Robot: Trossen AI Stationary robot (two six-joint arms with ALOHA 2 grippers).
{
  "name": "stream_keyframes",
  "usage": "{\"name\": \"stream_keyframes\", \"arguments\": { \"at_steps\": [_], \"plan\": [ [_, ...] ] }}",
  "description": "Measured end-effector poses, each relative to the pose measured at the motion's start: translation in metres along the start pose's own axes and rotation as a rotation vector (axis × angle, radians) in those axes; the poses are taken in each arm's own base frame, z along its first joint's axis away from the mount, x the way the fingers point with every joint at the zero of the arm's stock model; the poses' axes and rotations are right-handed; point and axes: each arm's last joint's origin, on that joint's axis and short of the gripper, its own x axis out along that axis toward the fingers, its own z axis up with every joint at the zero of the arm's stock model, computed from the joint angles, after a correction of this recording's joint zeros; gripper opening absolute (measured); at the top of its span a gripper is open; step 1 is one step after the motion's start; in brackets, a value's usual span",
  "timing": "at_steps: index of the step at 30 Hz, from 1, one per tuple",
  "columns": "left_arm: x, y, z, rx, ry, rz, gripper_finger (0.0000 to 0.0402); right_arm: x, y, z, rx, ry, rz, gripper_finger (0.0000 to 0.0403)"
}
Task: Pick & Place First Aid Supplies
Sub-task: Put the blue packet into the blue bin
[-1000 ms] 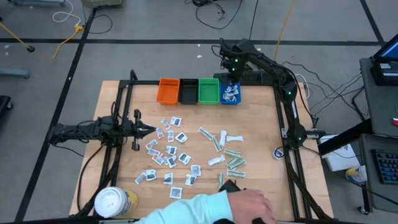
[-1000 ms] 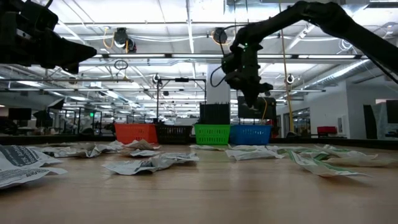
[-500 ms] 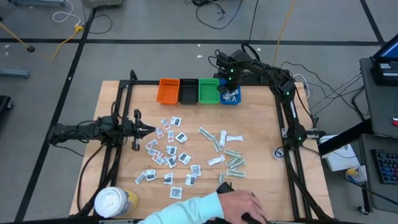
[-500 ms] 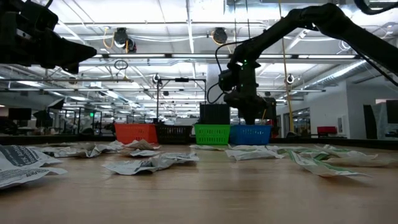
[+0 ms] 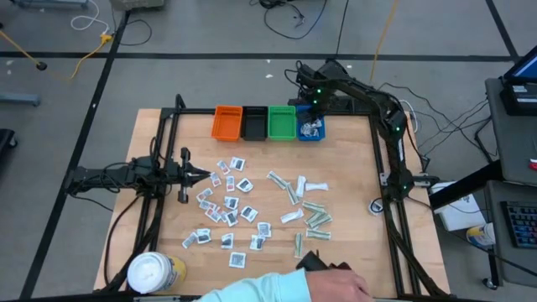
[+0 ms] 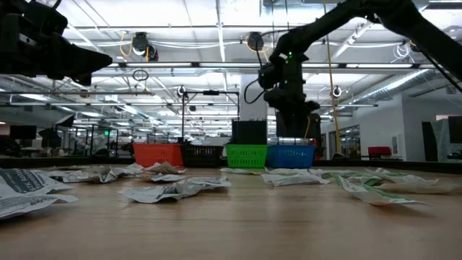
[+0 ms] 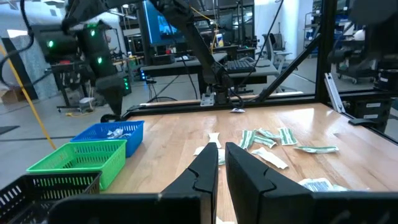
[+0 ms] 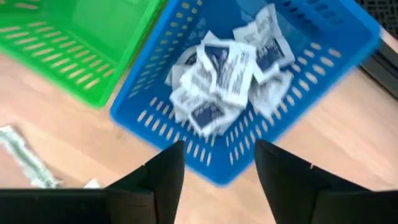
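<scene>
White sachets (image 8: 227,71) with dark blue print lie heaped in the blue bin (image 8: 348,28), the last in a row with the green bin (image 5: 281,122), black bin (image 5: 253,123) and orange bin (image 5: 226,122) at the far edge of the tabletop (image 5: 352,180). The right tool (image 8: 214,165) hangs just above the blue bin, fingers spread wide and holding nothing; this looks like the release step of one sort. Next it must return to the loose packets: more white sachets (image 5: 228,205) scattered well short of the bins, toward the left arm, and pale green strip wrappers (image 5: 312,214) beside them, their long axes pointing every which way, so the wrist will need turning to suit each one. The left tool (image 7: 221,165) waits near the white scatter, fingers nearly together, empty. A person's hand (image 5: 336,285) reaches in at the near edge, by a yellow tub (image 5: 155,273)
</scene>
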Motion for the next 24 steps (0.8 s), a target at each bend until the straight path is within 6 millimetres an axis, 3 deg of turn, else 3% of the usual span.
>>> {"name": "stream_keyframes", "arguments": {
  "at_steps": [5, 12, 18, 24],
  "plan": [
    [0.000, 0.000, 0.000, 0.000, 0.000, 0.000, 0.0037, -0.024, 0.011, -0.018, -0.016, -0.026, 0.006, 0.0195],
    [0.000, 0.000, 0.000, 0.000, 0.000, 0.000, 0.0037, -0.042, 0.044, -0.039, -0.112, -0.067, 0.014, 0.0196],
    [0.000, 0.000, 0.000, 0.000, 0.000, 0.000, 0.0037, -0.026, 0.075, -0.053, -0.211, -0.037, 0.009, 0.0196],
    [0.000, 0.000, 0.000, 0.000, 0.000, 0.000, 0.0037, -0.013, 0.087, -0.114, -0.343, 0.068, -0.025, 0.0196]
  ]
}}
